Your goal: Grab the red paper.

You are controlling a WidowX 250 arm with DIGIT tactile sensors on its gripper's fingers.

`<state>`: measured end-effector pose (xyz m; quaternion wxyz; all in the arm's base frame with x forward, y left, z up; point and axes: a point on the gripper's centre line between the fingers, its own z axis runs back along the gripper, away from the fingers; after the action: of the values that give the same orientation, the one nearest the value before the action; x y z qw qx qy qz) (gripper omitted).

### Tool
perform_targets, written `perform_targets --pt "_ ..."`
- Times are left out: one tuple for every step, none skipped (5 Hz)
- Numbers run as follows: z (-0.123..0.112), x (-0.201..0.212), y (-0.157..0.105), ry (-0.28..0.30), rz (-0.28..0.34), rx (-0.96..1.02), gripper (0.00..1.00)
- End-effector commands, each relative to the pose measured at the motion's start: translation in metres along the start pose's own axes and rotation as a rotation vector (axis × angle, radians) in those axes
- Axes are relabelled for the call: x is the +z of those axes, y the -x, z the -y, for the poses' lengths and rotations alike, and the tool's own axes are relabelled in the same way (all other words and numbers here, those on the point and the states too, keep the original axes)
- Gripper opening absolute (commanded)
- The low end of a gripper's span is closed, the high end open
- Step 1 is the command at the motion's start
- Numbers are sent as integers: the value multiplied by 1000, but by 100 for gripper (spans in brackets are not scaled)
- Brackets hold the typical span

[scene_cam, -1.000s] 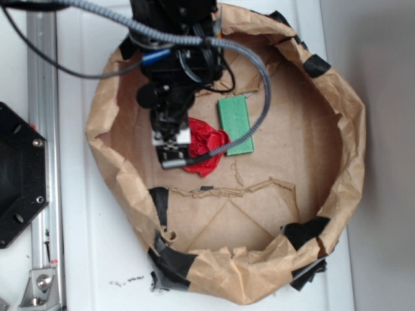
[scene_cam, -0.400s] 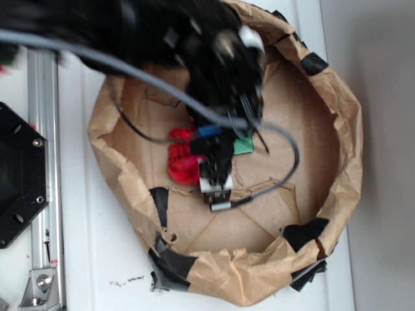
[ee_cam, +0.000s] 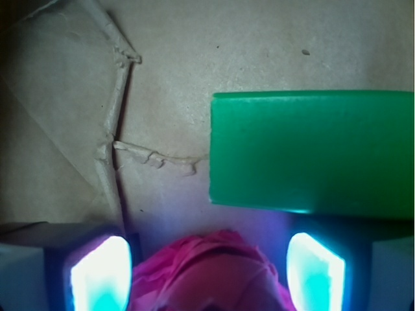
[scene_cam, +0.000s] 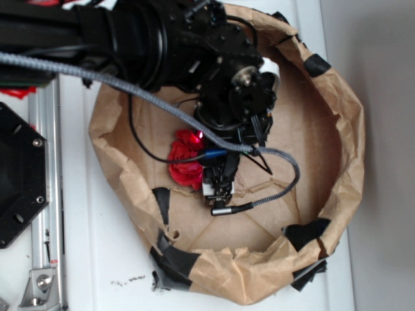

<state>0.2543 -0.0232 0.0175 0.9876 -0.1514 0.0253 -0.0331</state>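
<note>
The red paper (scene_cam: 185, 157), a bright crumpled wad, lay on the brown paper (scene_cam: 311, 136) floor just beside the green block (ee_cam: 311, 152). The hand (ee_cam: 207, 265) was spread, the wad between its fingers (ee_cam: 100, 272).

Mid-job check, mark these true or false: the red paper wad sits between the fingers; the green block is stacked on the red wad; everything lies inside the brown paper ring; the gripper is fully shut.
1. The crumpled red paper wad sits between the gripper fingers. True.
2. The flat green rectangular block is stacked on the wad. False: it lies beside it on the paper floor.
3. Both lie inside the brown paper ring. True.
4. The gripper is fully shut. False: its fingers stand apart.
</note>
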Motion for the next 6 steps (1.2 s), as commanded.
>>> perform_targets --pt "-1 4 18 40 -31 -44 0" --pt "-1 34 20 57 18 -49 0" --pt "2 74 17 56 67 -80 0" --pt "7 114 11 8 93 -63 0" --pt "11 128 -1 28 139 18 0" --pt "16 130 -3 -33 233 64 0"
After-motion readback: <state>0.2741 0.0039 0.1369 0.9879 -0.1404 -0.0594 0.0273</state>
